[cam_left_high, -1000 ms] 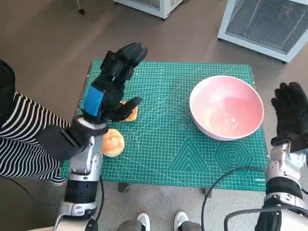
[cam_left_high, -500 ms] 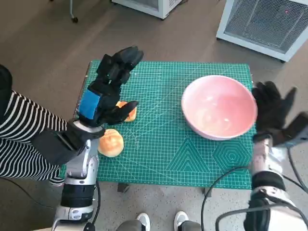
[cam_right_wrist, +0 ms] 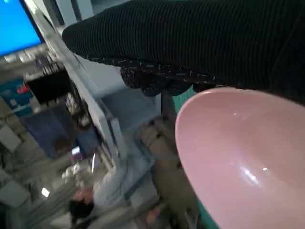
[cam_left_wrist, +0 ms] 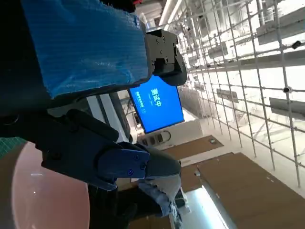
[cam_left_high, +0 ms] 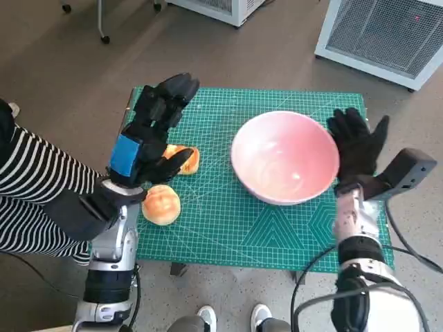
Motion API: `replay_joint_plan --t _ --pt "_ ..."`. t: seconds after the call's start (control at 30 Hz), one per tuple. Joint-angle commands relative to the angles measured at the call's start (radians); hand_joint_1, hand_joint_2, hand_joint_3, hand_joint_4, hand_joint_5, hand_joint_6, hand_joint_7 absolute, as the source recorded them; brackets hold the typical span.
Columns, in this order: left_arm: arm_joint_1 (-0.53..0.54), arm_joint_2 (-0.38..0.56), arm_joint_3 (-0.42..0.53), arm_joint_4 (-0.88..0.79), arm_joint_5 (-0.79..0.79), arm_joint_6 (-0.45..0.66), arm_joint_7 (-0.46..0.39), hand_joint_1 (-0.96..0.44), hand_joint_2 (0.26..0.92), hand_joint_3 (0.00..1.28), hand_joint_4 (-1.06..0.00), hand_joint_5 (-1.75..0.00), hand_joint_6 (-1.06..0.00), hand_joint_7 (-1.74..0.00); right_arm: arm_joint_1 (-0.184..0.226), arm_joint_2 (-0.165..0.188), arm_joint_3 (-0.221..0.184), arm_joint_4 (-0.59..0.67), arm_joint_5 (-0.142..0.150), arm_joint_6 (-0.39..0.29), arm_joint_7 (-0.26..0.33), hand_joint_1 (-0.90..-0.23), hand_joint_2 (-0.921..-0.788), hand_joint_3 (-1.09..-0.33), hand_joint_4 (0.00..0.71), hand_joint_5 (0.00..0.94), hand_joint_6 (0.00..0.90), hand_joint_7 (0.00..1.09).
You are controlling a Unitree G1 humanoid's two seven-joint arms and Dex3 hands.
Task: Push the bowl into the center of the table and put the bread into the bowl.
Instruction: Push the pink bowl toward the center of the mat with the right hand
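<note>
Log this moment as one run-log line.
phase: pushing bowl | right hand: against bowl's side | left hand: open above bread | bread: on mat, not in bowl

Left hand (cam_left_high: 154, 124) raised, fingers spread, empty; right hand (cam_left_high: 356, 146) level, fingers apart, palm up.

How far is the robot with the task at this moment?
Done: nothing fully. In hand: the right hand is at the far-right side of the pink bowl, which sits right of the mat's middle. Left: both bread pieces, one near the edge, one beneath the raised left hand, are outside the bowl.
</note>
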Motion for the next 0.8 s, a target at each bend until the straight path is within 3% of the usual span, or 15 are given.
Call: replay_joint_plan --t 0.03,0.53,0.67,0.8 --pt "0.014 0.009 0.007 -0.021 0.005 -0.005 0.007 -0.67 0.921 0.27 -0.20 -0.13 -0.03 -0.63 -0.010 0.040 -0.046 0.020 0.053 0.044 0.014 -0.681 -0.921 -0.866 0.143 0.001 0.134 0.27" --pt "0.034 0.012 0.017 -0.025 0.011 -0.012 0.022 -0.67 0.921 0.27 -0.23 -0.07 -0.08 -0.56 -0.067 0.118 -0.146 0.027 0.173 0.114 0.049 -0.654 -0.921 -0.884 0.039 0.000 0.093 0.24" --pt "0.041 0.009 0.014 -0.029 0.014 -0.013 0.026 -0.67 0.921 0.27 -0.25 -0.05 -0.10 -0.52 -0.076 0.128 -0.155 0.028 0.183 0.121 0.044 -0.652 -0.921 -0.887 0.023 0.000 0.086 0.24" --pt "0.047 0.009 0.013 -0.034 0.013 -0.013 0.027 -0.67 0.921 0.26 -0.25 -0.04 -0.10 -0.50 -0.078 0.120 -0.138 0.025 0.160 0.113 0.039 -0.645 -0.921 -0.890 0.026 0.004 0.085 0.24"
